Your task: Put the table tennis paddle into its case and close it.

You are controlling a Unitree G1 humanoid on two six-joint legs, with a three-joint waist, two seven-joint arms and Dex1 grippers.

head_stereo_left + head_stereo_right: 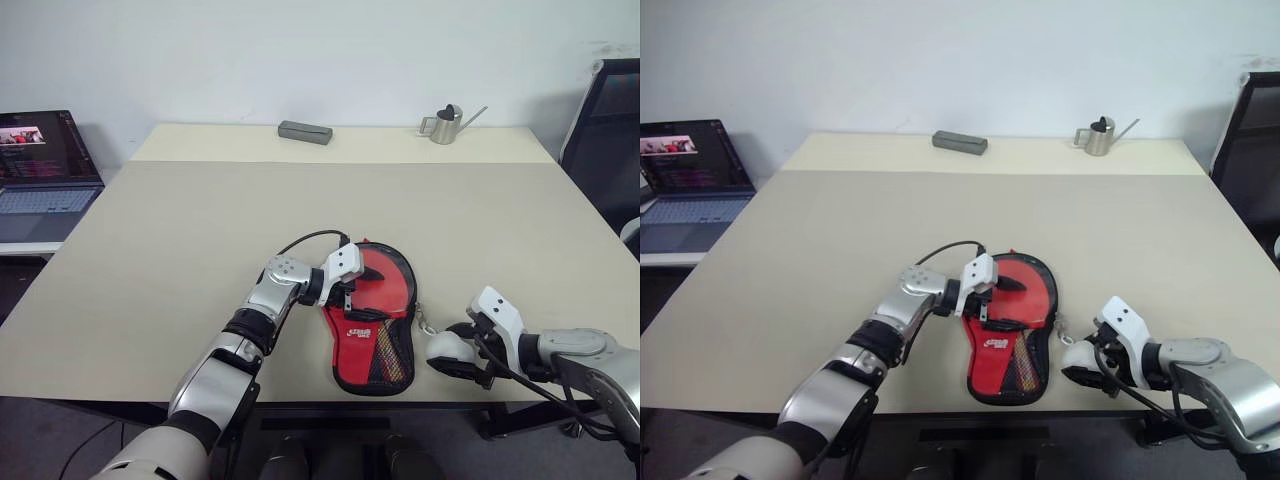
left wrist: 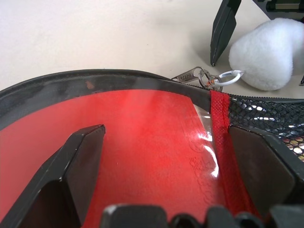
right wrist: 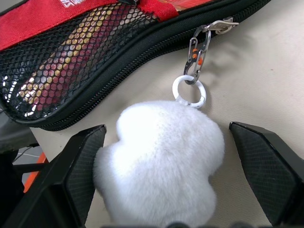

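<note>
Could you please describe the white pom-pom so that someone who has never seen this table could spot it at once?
Start at the beige table and go to its near edge, where the red and black case lies. Just off the case's right side, clipped to its zipper by a small metal clasp, sits the pom-pom, between the open right pincer's fingers. It is the only soft, fluffy white thing there.

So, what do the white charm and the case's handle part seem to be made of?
The white charm looks like soft plush: fuzzy, matte pile. The case there seems black open mesh fabric, since the paddle handle's stripes show through the holes, with a zipper rim.
</note>
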